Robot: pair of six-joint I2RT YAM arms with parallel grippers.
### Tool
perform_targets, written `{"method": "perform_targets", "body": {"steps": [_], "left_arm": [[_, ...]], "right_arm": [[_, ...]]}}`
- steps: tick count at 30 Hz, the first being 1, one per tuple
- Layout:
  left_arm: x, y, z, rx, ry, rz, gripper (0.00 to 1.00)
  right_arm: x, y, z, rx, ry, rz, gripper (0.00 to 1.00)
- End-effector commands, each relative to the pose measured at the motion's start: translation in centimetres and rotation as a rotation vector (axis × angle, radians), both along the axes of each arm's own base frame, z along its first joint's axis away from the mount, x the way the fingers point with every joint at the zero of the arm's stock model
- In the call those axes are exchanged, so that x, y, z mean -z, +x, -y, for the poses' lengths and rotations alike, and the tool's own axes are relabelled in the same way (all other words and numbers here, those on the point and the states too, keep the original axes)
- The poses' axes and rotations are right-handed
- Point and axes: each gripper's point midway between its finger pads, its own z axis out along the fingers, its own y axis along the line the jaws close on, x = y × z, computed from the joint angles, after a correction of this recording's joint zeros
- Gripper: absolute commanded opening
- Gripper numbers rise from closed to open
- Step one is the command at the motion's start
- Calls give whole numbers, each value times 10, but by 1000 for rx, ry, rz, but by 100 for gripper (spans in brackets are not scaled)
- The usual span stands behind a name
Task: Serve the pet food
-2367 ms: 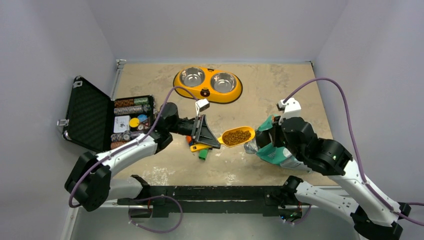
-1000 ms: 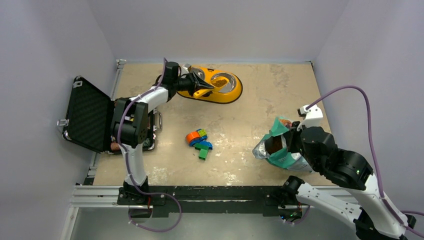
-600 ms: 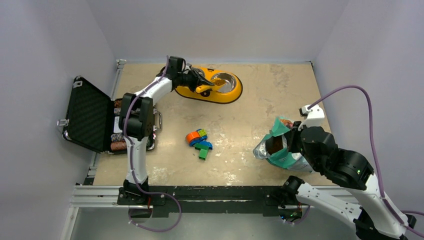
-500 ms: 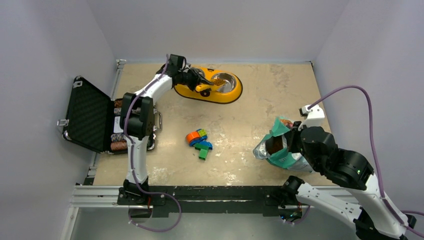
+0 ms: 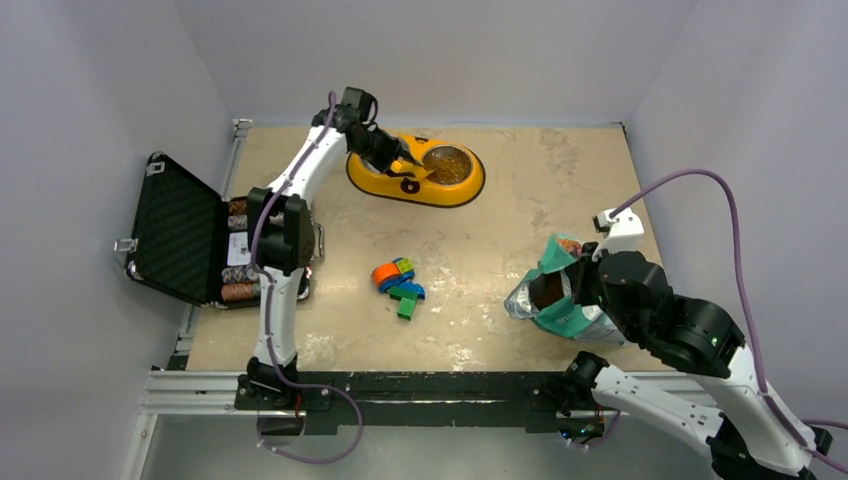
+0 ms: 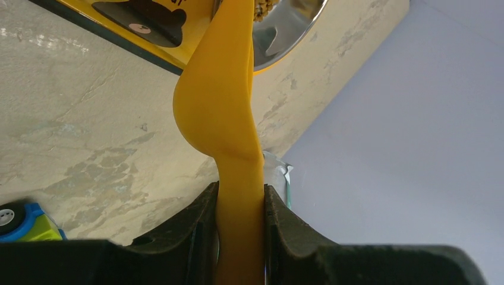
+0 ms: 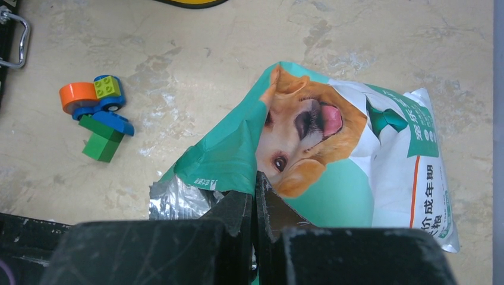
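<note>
My left gripper [image 5: 392, 160] reaches to the far side and is shut on the handle of a yellow scoop [image 6: 220, 107]. The scoop is tipped over the yellow double-bowl feeder [image 5: 440, 196]. Brown pet food [image 5: 448, 165] lies in the feeder's right steel bowl, and some pellets [image 6: 261, 8] show at the scoop's mouth in the left wrist view. The left bowl is hidden under the gripper. My right gripper [image 7: 257, 184] is shut on the torn top edge of the teal-and-white dog-print bag [image 7: 345, 148]. The bag [image 5: 556, 305] lies at the right with its mouth open.
Colourful toy blocks [image 5: 398, 281] sit at mid-table and also show in the right wrist view [image 7: 98, 113]. An open black case [image 5: 180, 230] with several items lies at the left edge. Grey walls close in the table on three sides.
My left arm carried the full scoop from beside the bag to the feeder and tipped it. The right bowl now holds pet food. My right gripper kept hold of the bag.
</note>
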Motion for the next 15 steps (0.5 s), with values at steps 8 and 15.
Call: {"method": "perform_targets", "body": {"steps": [8, 15], "left_arm": [[-8, -11, 9, -83, 162, -80, 0], [-20, -7, 21, -105, 134, -72, 0]], "right_arm": [[-14, 9, -9, -39, 6, 61, 0], [-15, 9, -13, -54, 18, 59, 0]]}}
